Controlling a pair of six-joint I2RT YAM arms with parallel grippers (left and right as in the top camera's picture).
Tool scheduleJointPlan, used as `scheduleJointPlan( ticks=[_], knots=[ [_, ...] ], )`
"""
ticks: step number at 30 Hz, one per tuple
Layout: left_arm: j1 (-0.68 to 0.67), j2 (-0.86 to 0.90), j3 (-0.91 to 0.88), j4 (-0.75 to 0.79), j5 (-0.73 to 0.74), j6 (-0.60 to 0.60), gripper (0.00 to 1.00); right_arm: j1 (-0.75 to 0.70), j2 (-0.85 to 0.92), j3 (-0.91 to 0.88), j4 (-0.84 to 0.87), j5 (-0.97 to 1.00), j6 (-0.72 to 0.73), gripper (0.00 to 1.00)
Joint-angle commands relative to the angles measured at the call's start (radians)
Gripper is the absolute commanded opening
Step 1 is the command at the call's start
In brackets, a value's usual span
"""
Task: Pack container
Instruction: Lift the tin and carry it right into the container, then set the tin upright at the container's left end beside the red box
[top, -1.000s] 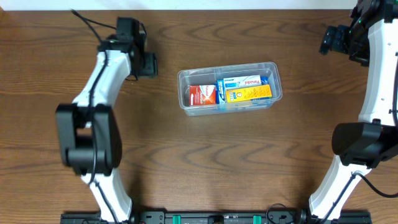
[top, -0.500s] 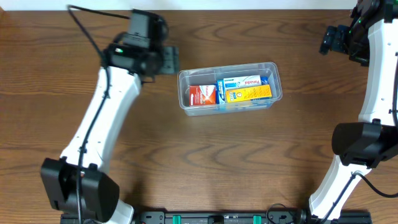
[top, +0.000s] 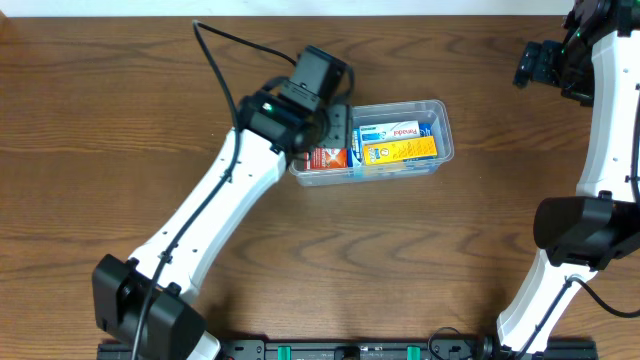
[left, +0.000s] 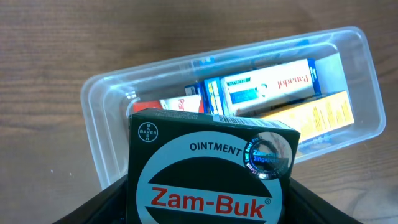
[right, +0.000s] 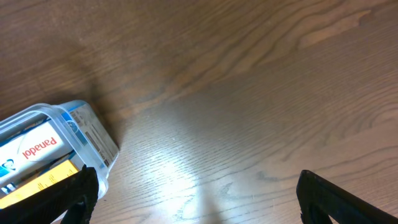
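Note:
The clear plastic container (top: 440, 112) stands at the table's middle back and holds a red box (top: 325, 158), a white-and-blue Panadol box (top: 392, 132) and a yellow box (top: 400, 151). It also shows in the left wrist view (left: 102, 93) and the right wrist view (right: 99, 146). My left gripper (top: 335, 122) hovers over the container's left end, shut on a dark green Zam-Buk ointment box (left: 208, 171). My right gripper (top: 533, 62) is open and empty, high at the far right, away from the container.
Bare brown wooden tabletop (top: 450, 250) surrounds the container. The left arm (top: 215, 215) reaches diagonally from the front left. The right arm (top: 605, 120) stands along the right edge.
My left gripper has swung right from the far left of the table to above the container's left end, carrying the Zam-Buk box. The right arm has not moved.

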Motion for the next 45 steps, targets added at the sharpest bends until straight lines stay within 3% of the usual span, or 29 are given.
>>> scheduleJointPlan(
  ticks=[1, 23, 45],
  knots=[
    [-0.03, 0.022, -0.001, -0.01, -0.079, -0.066, 0.68, -0.001, -0.006, 0.012, 0.0, 0.007, 0.016, 0.99],
    [-0.045, 0.253, -0.006, 0.011, -0.118, -0.123, 0.68, -0.001, -0.006, 0.012, 0.0, 0.007, 0.016, 0.99],
    [-0.031, 0.37, -0.007, 0.04, -0.144, -0.172, 0.68, -0.001, -0.006, 0.012, 0.0, 0.007, 0.016, 0.99]
  ],
)
